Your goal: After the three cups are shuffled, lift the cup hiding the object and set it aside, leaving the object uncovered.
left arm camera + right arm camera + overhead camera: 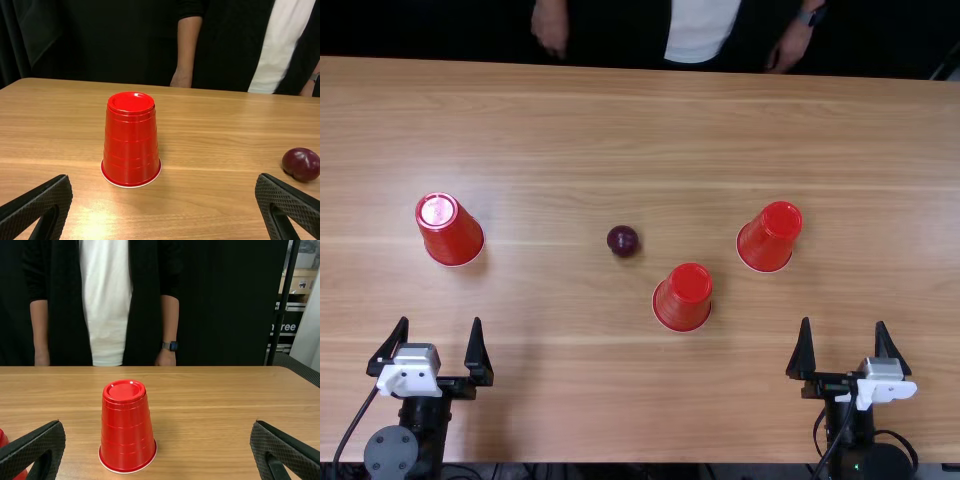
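Ball (623,240) lies left of, seemingly behind, middle cup (682,297)

Desk (640,120): light brown wood, with the grain laid along its length.
Curtain (75,40): black cloth, hung in folds behind the desk's far edge.
Pole (284,295): black and slightly tilted, set beyond the desk's far corner.
Boxes (302,277): cardboard, stacked on dark shelving behind the pole.
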